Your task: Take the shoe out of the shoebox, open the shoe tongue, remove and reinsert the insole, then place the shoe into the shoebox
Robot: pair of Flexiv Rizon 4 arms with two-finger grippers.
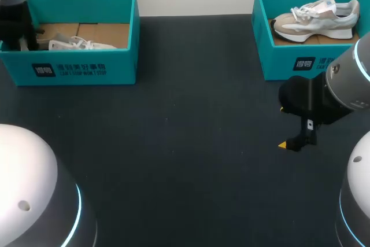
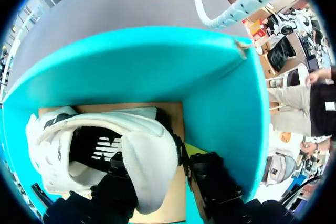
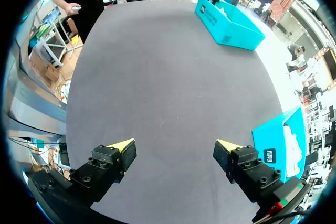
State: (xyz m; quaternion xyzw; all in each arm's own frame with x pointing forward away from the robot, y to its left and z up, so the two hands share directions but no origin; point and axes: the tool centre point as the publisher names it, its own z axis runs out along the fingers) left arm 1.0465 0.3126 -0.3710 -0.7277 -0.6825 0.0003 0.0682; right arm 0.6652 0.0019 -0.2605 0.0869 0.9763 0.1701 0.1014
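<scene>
White shoe (image 1: 75,44): low sneaker, white upper and white laces. It stands on its sole on the floor of the left box (image 1: 87,67), toward the box's front wall. In the left wrist view the shoe (image 2: 142,145) has its opening toward the camera: dark lining, black insole with a white mark, thick white padded rim.

Left gripper (image 2: 160,163): down inside the left box (image 2: 157,66), at the padded rim of the shoe. Whether it is clamped on the rim or only set around it, cannot tell. In the head view the left arm comes in over the table's far left corner and hides that end of the box.

Table (image 1: 185,143): dark grey, matte, cloth-like surface.

Right gripper (image 1: 282,126): hangs above bare table near the right edge, just in front of the right box (image 1: 289,56). In the right wrist view its jaws (image 3: 175,146) are spread wide with only table between the yellow tips. Nothing is held.

Containers: two teal open-topped boxes with brown cardboard floors. The left box is at the far left corner and holds the white shoe. The right box is at the far right corner and holds a beige shoe (image 1: 315,18) with a white sole and white laces, lying along the box with its sole toward the front wall. The boxes are well apart.
</scene>
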